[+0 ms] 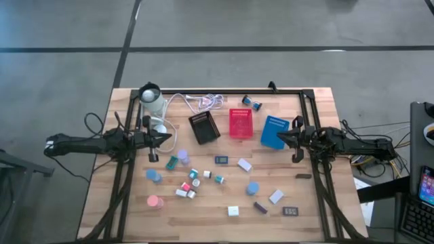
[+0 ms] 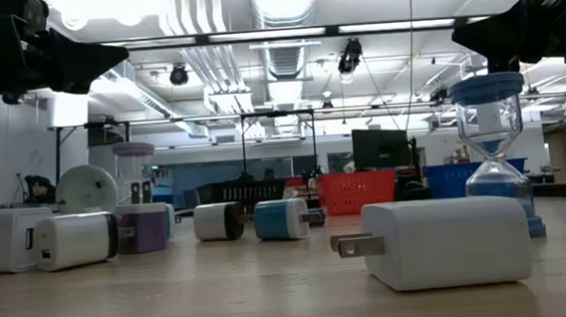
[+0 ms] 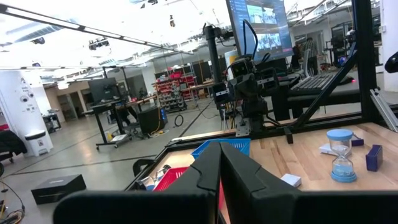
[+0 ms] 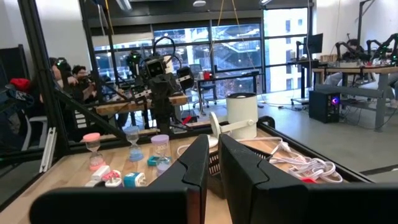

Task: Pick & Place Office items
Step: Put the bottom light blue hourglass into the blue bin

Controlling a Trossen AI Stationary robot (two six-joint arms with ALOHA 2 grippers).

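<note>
- the left gripper (image 1: 163, 138) is hovering above the table's left side with its fingers clenched together and nothing between them; the left wrist view is showing the two dark fingers meeting at the tips.
- the right gripper (image 1: 281, 138) is hovering above the right side, just beside the blue tray (image 1: 274, 132), likewise clenched and carrying nothing.
- most of the office items are lying scattered on the wooden table (image 1: 319, 203), on the near side of both grippers, none of them yet in a tray.
- the black tray (image 1: 204, 127) and the red tray (image 1: 240, 123) are standing in a row with the blue one along the far side, between the two grippers.
- the lavender hourglass (image 1: 182, 156) is standing nearest the left gripper, just ahead of its tips and toward the near edge; the teal block (image 1: 172, 163) is touching or nearly touching it.
- the white block (image 1: 245, 165) is lying nearer the right gripper, its long axis running diagonally across the table; the blue hourglass (image 1: 253, 188) is standing further toward the near edge.
- judgement: the left arm is the better placed for the lavender hourglass; either gripper will need to spread its fingers and descend before any pick.
- a white coiled cable (image 1: 203, 102) is lying at the far edge, clear of the items.
</note>
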